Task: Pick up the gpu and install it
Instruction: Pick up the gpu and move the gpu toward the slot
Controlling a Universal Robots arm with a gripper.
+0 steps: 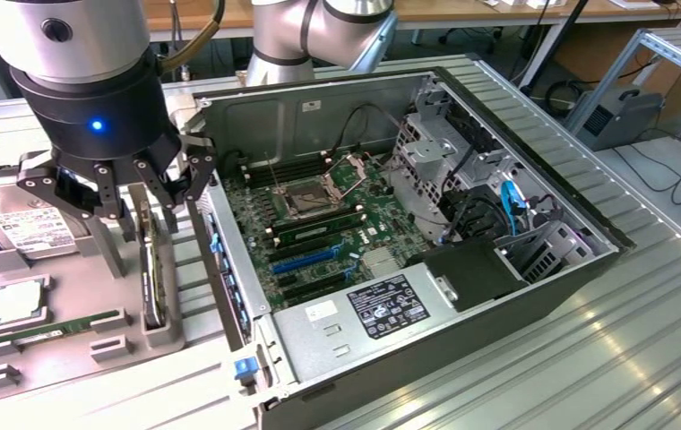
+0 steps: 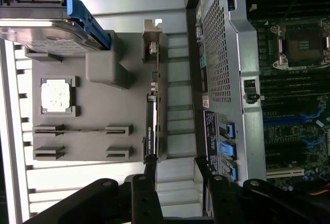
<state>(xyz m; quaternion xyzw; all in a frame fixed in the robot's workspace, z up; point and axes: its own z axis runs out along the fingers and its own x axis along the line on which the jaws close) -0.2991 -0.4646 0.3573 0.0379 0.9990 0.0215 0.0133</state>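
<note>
gpu (image 1: pixel 150 273): stood on edge in its slot of the grey fixture (image 1: pixel 65 367), just beside the open case (image 1: pixel 316 103); not lifted.
gripper (image 1: pixel 137 204): held directly over the gpu, jaws part open, nothing clamped; contact with the card cannot be told.
fixture load: hard drive (image 1: pixel 18 228), CPU (image 1: pixel 18 300) and RAM stick (image 1: pixel 54 330) are seated alongside.
motherboard (image 1: pixel 316 215): exposed; blue expansion slots (image 1: pixel 305 260) are seen unoccupied.
done: gripper lined up over the gpu.
left: grasp, lift-out, transfer into the case, seating in a slot.
</note>
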